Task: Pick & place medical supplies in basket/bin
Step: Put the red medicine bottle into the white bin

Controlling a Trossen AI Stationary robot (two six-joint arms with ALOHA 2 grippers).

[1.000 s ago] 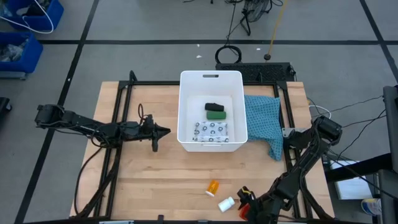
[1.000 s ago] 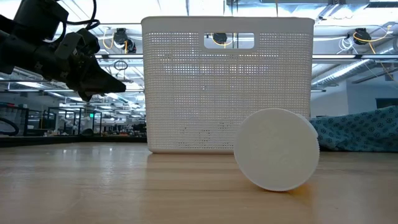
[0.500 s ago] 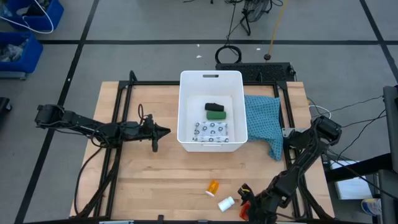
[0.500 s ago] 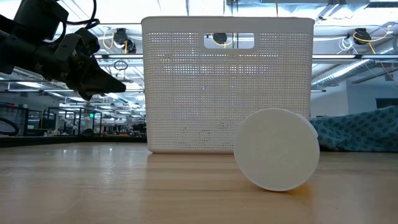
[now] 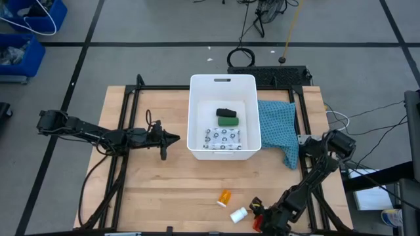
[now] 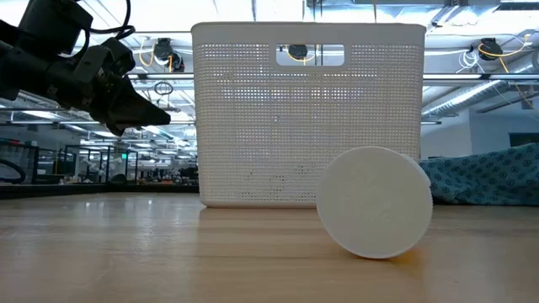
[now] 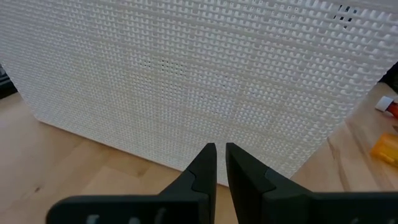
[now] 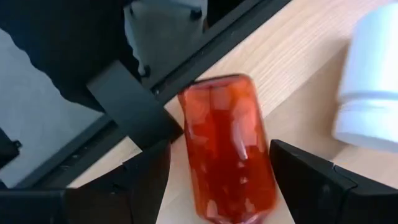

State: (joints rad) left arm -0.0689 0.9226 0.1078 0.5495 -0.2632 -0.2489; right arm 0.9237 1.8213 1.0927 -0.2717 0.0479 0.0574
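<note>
Jaws, right gripper: spread wide, set either side of the red white-capped bottle; contact cannot be told.
Jaws, left gripper: nearly together, nothing held, pointed at the tub wall from just beside it.
Red bottle: lying at the bench's near edge, beside the white cylinder.
Orange bottle: on the bench near the cylinder.
White tub: mid-bench; black oblong piece, green block and patterned flat packet are inside.
Teal cloth: against the tub's right wall.
</note>
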